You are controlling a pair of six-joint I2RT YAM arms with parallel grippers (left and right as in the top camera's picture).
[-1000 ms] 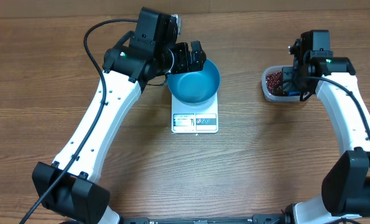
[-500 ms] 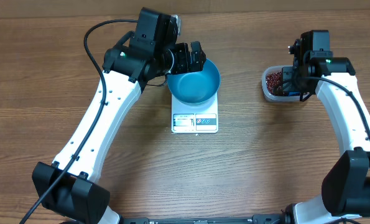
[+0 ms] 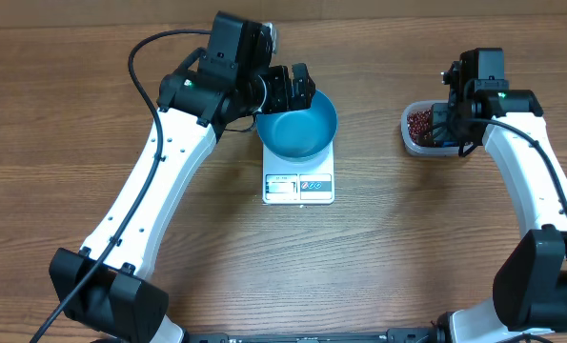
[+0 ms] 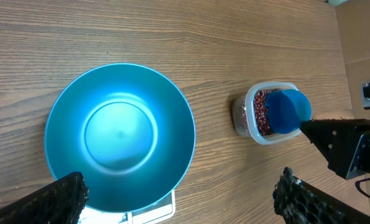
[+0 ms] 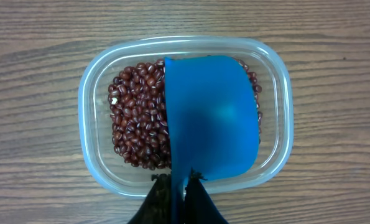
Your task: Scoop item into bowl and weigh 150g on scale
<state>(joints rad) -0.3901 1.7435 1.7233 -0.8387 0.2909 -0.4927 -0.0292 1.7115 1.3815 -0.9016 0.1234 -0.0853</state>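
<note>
Overhead top-down; wrists close, downward; share tub (image 5: 90,155).

A wooden table (image 3: 407,248) with brown, streaky grain running across it filled most of every view. On it, toward the right of the overhead view, sat a clear plastic tub (image 5: 86,124), rounded-rectangular with a raised rim, its long side lying along the grain. A small blue scoop (image 5: 212,112) was held by the right gripper at the tub and covered roughly its right half in the right wrist view. Its handle ran back across the near rim. Whether its hollow faced up or down could not be told from the smooth blue surface. Beyond the table's edge, in the left wrist view, showed a plain tan surface (image 4: 362,37).
</note>
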